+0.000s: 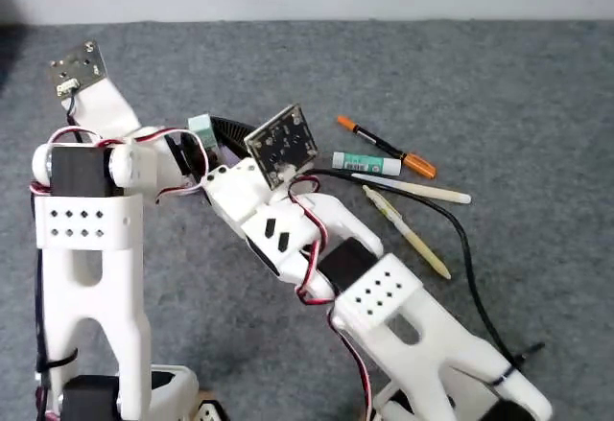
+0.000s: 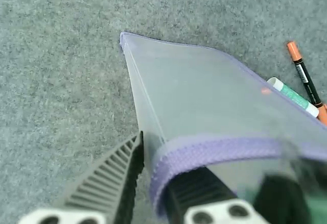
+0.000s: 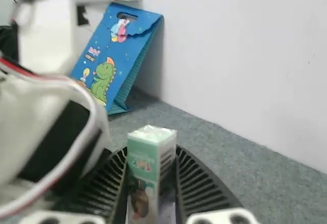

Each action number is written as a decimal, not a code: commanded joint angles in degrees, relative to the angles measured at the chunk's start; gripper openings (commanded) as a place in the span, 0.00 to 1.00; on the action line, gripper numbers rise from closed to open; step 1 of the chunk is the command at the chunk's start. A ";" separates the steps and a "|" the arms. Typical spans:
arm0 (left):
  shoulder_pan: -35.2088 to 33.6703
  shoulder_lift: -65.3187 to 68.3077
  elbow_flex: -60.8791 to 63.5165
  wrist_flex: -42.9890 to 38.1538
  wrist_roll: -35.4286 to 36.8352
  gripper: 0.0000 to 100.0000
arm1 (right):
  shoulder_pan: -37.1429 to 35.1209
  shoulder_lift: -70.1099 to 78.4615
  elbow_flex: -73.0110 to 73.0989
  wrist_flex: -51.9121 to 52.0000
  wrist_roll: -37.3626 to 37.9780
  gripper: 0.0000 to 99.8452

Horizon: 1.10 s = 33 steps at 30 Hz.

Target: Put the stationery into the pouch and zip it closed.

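My left gripper (image 2: 153,155) is shut on the purple zipper edge of the clear pouch (image 2: 204,91), which it holds up off the grey carpet. My right gripper (image 3: 150,183) is shut on a small green and white eraser box (image 3: 151,150), held upright. From above, that box (image 1: 202,131) sits at the tip of the right arm, close to the left arm's wrist. On the carpet lie an orange marker (image 1: 384,146), a green glue stick (image 1: 366,163), a white pen (image 1: 413,188) and a yellow pen (image 1: 408,232). Beyond the pouch lie the marker (image 2: 304,76) and the glue stick (image 2: 294,96).
A black cable (image 1: 460,239) runs across the carpet beside the pens and along the right arm. A blue gift bag (image 3: 115,55) leans against the white wall behind. Open carpet lies at the far right and at the back of the table.
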 commanded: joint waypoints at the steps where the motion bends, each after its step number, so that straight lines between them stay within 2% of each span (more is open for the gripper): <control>1: -0.18 0.62 -1.89 1.05 0.79 0.01 | 1.36 1.01 -0.53 -1.98 0.62 0.01; 3: -0.18 0.62 -1.89 1.05 0.79 0.01 | 1.80 1.63 -0.53 -0.92 0.70 0.03; 8: -0.18 0.62 -1.89 1.05 0.79 0.01 | 2.33 1.63 -0.88 3.38 0.62 0.16; 18: -0.18 0.62 -1.89 1.05 0.79 0.01 | 2.33 1.27 -5.10 4.53 0.62 0.16; 26: -0.18 0.62 -1.89 0.97 0.79 0.01 | 2.33 -6.55 -7.47 14.81 0.35 0.16; 33: -0.18 0.70 -1.89 0.97 0.97 0.01 | 0.31 -11.91 -7.47 18.68 0.26 0.16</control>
